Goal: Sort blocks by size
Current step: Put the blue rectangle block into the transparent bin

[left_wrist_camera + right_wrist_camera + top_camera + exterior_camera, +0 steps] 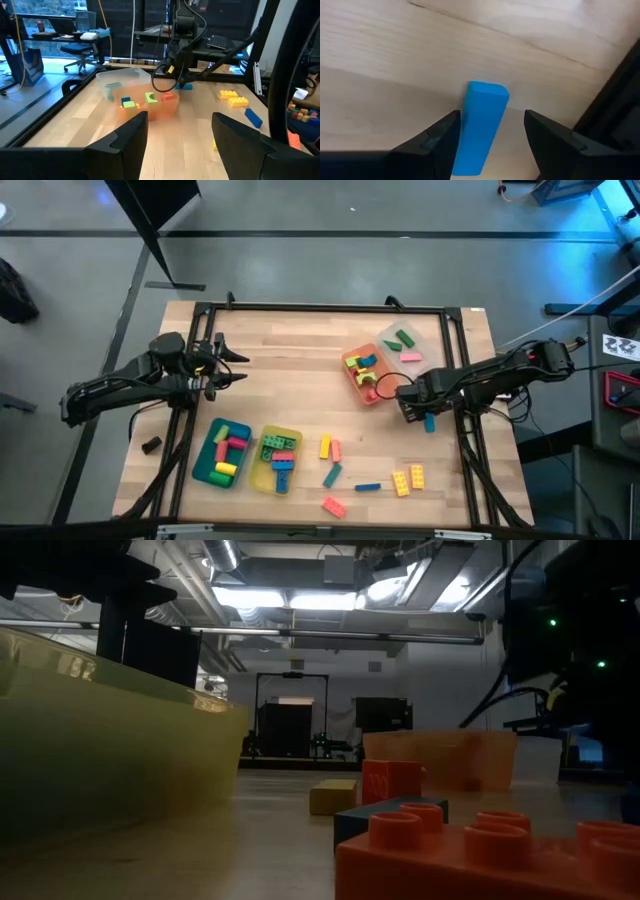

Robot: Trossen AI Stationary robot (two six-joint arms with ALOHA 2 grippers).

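Loose blocks lie on the near half of the wooden table: yellow (pixel 325 446), pink (pixel 336 450), teal (pixel 332 474), blue (pixel 367 487), two yellow (pixel 408 479) and pink (pixel 333 506). My right gripper (pixel 418 412) is open, pointing down just right of the orange tray. A light-blue bar block (pixel 482 125) lies on the table between its fingers (pixel 492 120). My left gripper (pixel 235 365) is open and empty over the table's left part. My right gripper has one finger (pixel 445 135) close against the blue bar's long side (pixel 466 125); I cannot tell whether it touches. The other finger (pixel 545 135) stands clear of the bar. The fingers come from above and the bar lies on the table.
An orange tray (pixel 352 383) and a clear tray (pixel 425 340) with blocks stand at the far right. A teal tray (pixel 204 463) and a yellow tray (pixel 262 475) with blocks stand at the near left. A black frame rail (pixel 465 380) borders the table.
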